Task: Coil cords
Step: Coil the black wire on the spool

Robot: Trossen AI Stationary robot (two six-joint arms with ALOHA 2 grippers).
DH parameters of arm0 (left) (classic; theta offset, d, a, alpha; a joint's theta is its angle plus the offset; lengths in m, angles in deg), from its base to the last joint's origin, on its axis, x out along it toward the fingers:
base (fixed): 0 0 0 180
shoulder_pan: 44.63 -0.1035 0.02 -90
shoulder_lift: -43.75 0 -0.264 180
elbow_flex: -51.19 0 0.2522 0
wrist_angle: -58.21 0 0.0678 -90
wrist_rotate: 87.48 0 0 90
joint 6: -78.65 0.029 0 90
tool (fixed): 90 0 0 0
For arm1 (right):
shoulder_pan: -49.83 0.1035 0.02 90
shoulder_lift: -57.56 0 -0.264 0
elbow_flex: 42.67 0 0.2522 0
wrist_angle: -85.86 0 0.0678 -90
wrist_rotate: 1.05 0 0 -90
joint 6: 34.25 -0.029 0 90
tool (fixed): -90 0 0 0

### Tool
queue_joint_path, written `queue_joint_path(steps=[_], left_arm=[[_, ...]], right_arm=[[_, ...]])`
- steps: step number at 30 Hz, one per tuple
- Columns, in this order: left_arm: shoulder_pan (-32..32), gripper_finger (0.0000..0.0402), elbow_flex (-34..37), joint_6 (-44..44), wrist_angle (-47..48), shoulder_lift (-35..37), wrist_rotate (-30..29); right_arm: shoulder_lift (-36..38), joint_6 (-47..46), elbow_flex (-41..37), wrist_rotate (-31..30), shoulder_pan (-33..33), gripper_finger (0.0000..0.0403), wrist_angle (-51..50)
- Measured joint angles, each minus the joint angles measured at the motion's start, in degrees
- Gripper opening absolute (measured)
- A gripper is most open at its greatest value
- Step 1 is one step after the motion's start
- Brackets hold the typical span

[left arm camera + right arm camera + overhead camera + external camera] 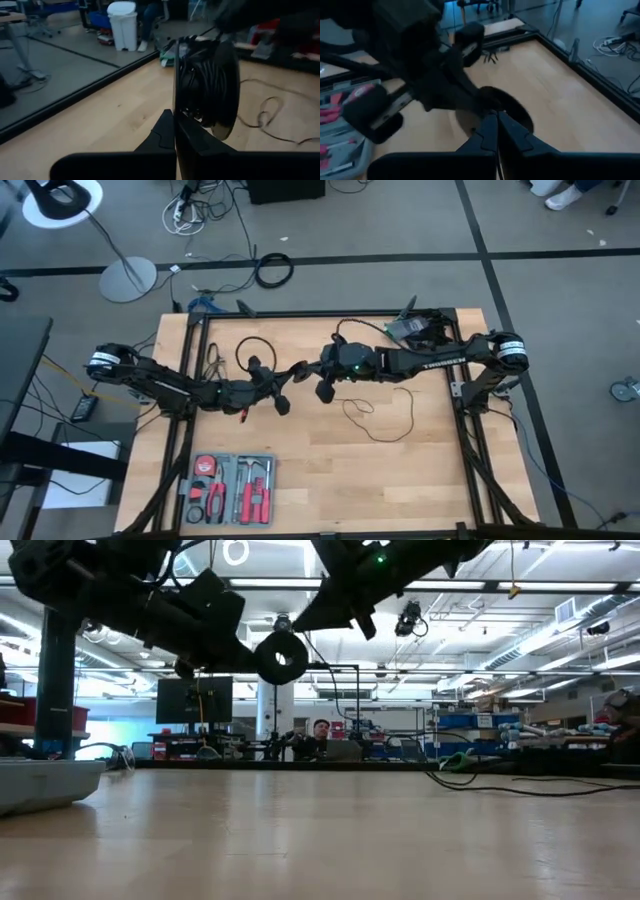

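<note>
Left hand raised over the middle of the tabletop, fingers pressed together on the rim of the round black puck. Puck held on edge well above the wood, flat faces vertical; seen face-on as a ring in the low view, edge-on as a thin upright disc with black wire wound at its core in the left wrist view. Right hand just beside it, reaching in from the right, fingers closed narrow; right wrist view puts those fingers directly at the puck, with the left arm crossing behind. Whether anything is pinched there, cannot tell.

Rest of the thin black cord lying loose on the wood to the right of the hands, long run stretching roughly left to right with a few slack loops. Another dark loop near the far rail, behind the left arm.

High view shows the tool case at the near left corner. Low view shows the gap under the puck, plus a person seated far back in the room.
</note>
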Motion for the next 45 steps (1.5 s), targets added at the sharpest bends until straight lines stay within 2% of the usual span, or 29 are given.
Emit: queue_joint_path(steps=[8,12,27,32,35,39,42,45], left_arm=[[-0.29,0.0000,-2.09,0.11,0.63,-1.70,-4.93],[-0.31,0.0000,-1.95,0.04,-1.07,-2.51,-5.85],[-0.62,0.0000,-2.15,-2.79,-0.89,-4.56,-3.91],[-0.71,0.0000,1.07,-6.25,-3.92,-4.66,-3.42],[-0.71,0.0000,5.29,-9.41,-8.57,-4.67,-3.34],[-0.69,0.0000,10.02,-11.07,-16.04,-4.67,-1.69],[-0.67,0.0000,12.18,-10.97,-22.03,-4.67,-0.35],[-0.67,0.0000,13.38,-10.88,-24.40,-4.67,0.95]], right_arm=[[-3.55,0.44,0.22,1.08,0.50,0.0009,5.23],[-4.76,2.30,0.16,3.65,0.52,0.0021,6.52],[-3.86,6.39,0.02,4.00,0.69,0.0038,7.17],[-2.24,6.45,0.00,3.71,1.96,0.0040,1.24],[-0.68,5.43,0.00,-1.01,3.54,0.0036,-5.38],[1.37,5.38,-3.22,-12.75,6.59,0.0027,-7.58],[2.01,5.16,-9.10,-16.66,8.28,0.0022,0.47],[1.11,5.43,-18.27,-16.61,8.76,0.0020,16.95]])
